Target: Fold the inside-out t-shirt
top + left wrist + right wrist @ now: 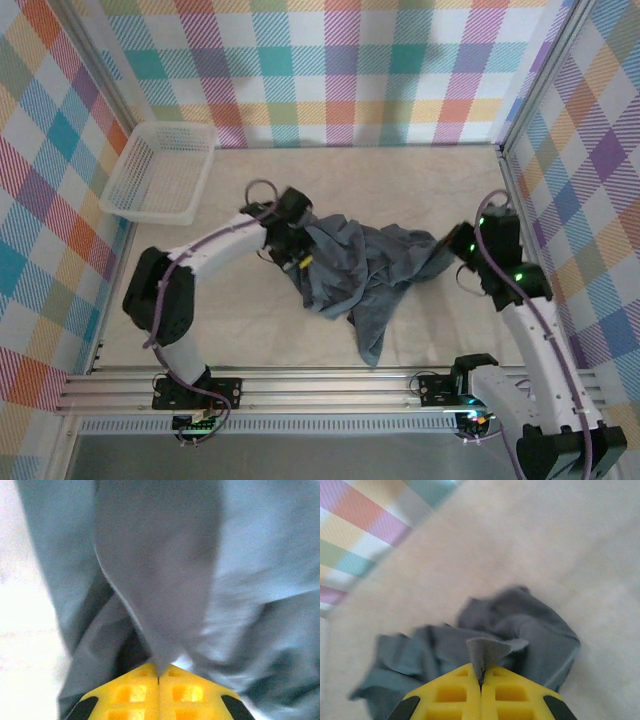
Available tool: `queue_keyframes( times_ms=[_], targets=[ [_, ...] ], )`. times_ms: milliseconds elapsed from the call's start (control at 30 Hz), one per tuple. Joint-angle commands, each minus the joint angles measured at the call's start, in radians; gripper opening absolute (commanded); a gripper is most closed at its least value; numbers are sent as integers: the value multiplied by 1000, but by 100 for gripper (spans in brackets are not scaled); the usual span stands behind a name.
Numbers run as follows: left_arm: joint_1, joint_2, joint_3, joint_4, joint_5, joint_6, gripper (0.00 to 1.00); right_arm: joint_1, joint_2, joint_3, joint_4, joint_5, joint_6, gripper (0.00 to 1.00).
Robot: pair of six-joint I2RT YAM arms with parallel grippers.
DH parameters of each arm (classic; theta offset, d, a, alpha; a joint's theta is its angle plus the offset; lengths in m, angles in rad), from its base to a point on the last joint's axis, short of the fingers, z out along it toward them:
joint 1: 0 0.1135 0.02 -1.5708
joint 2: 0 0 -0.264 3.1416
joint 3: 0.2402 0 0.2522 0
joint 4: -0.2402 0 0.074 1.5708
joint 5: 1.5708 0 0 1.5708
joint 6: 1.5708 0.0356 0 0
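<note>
1. Top external view: the inside-out t-shirt (375,265) lies crumpled at mid-counter (400,180), with one tail of cloth trailing toward the near edge. The white basket (160,170) stands well apart in the far left corner.
2. Left wrist view: my left claw (159,674) is closed on a fold at the heap's left edge. The cloth rises in a ridge straight out of the pinched yellow pads.
3. Right wrist view: my right claw (481,679) is closed on a small pointed tab of fabric at the heap's right side. Only a tip of cloth sits between the pads.
4. Hazard A: I judge the right hold to be shallow. A quick pull or lift could draw the tab free and drop that side.
5. Hazard B: I cannot tell whether either claw holds hem, sleeve or shoulder. Spreading mismatched points would twist the shirt instead of flattening it.
6. Hazard C: the left claw may have pinched several layers. Lifting would then carry a bunch, leaving the shirt folded in on itself.
7. Hazard D: the trailing tail lies near the rail (320,385). Dragging the shirt nearer could snag it there.
</note>
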Motion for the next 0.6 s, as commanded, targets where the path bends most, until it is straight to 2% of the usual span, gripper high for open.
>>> queue_keyframes(
  times_ms=[0,100,200,300,433,567],
  targets=[
    [157,-195,246,100,-54,234,0,-5,94,337,127,12,-105,0],
    [290,-235,501,51,-61,328,0,-5,210,625,179,61,-222,0],
    [362,-289,645,39,-87,393,0,-5,280,783,225,100,-297,0],
    [383,-392,651,103,-134,443,0,-5,324,894,275,108,-344,0],
    [383,-526,587,255,-176,479,0,-5,365,996,388,36,-405,0],
    [382,-574,656,256,-236,507,0,-6,428,1185,413,3,-441,0]
  ],
)
